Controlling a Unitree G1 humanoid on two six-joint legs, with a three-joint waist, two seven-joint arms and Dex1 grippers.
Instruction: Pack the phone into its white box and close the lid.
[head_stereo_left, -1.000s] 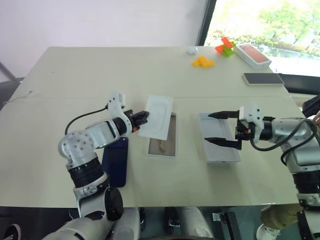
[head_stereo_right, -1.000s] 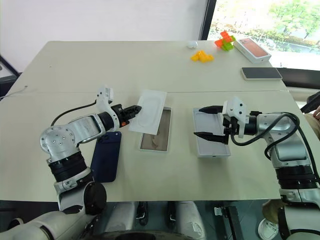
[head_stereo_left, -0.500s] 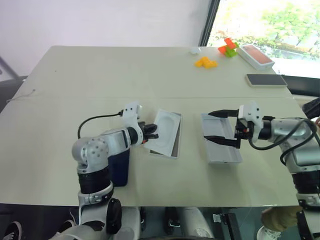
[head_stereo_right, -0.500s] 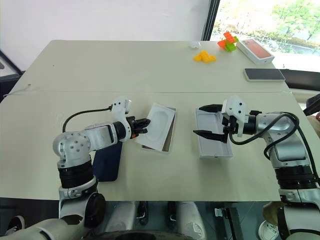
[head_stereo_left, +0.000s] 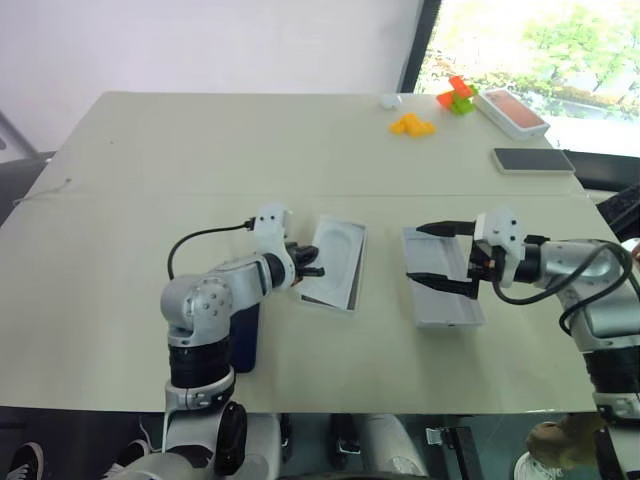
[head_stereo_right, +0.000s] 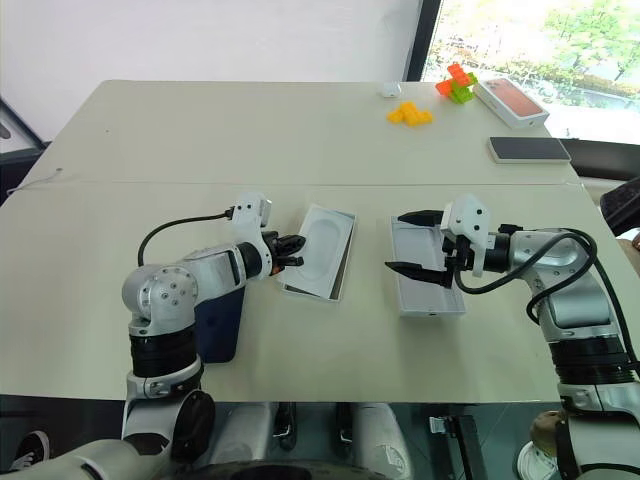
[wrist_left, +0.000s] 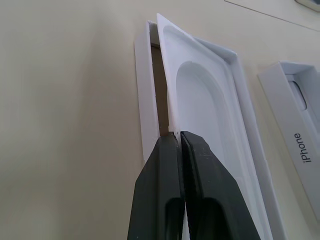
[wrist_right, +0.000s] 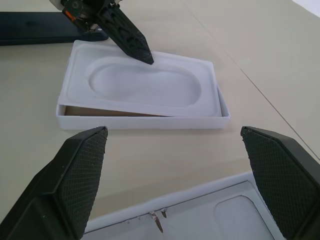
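Note:
My left gripper (wrist_left: 177, 136) is shut on the left edge of a flat white insert (wrist_left: 205, 105) with an oval recess. The insert lies tilted over the white box (wrist_right: 140, 121), whose brownish floor shows under the raised edge. The dark blue phone (head_stereo_left: 240, 335) lies flat on the table left of the box, partly hidden by my left arm. The lid (head_stereo_left: 442, 290) rests hollow side up to the right, with "iPhone" on its side wall. My right gripper (head_stereo_left: 428, 254) is open just above the lid's far end, holding nothing.
An orange-topped white box (head_stereo_left: 510, 112) and a dark grey slab (head_stereo_left: 530, 160) lie at the far right by the window. Yellow blocks (head_stereo_left: 410, 124) and orange-green blocks (head_stereo_left: 455, 95) sit at the back. A small white object (head_stereo_left: 387, 100) lies beside them.
My left gripper carried the insert right and down, from partly over the box to on top of it, hiding most of the brown floor. The right gripper stayed put.

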